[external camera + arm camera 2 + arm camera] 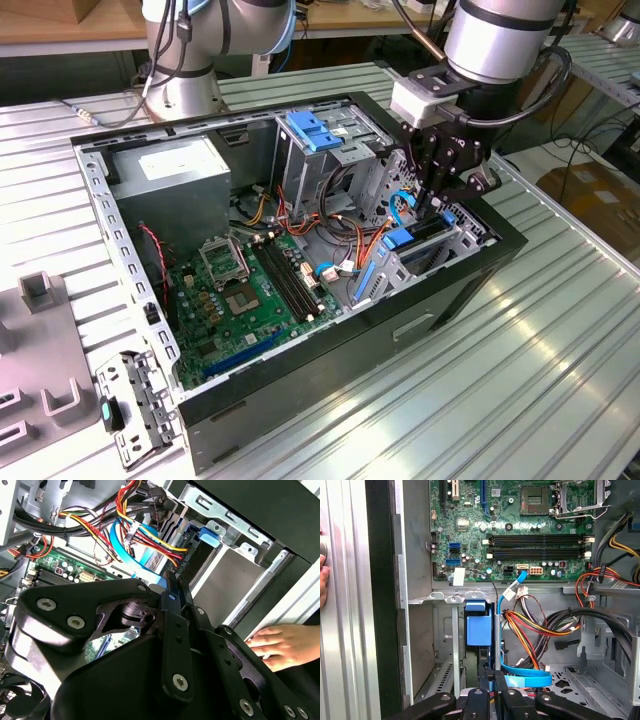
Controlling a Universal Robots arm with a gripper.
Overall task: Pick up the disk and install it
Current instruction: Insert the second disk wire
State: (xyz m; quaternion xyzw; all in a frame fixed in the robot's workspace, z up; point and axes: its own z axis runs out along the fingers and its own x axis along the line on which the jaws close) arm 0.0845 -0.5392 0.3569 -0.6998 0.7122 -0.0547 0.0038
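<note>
Gripper [432, 195] sits over the drive cage [440, 245] at the case's [300, 400] corner on the exterior view's right. Jaws narrow, pinched on a thin dark upright edge with blue trim – likely the disk [490, 645], standing on edge, long axis running down into the cage slot. Blue rail [479, 625] just beside it. Case holds motherboard [250, 290], PSU [170, 180], loose cables. A hand [287, 645] rests on the table's edge.
</note>
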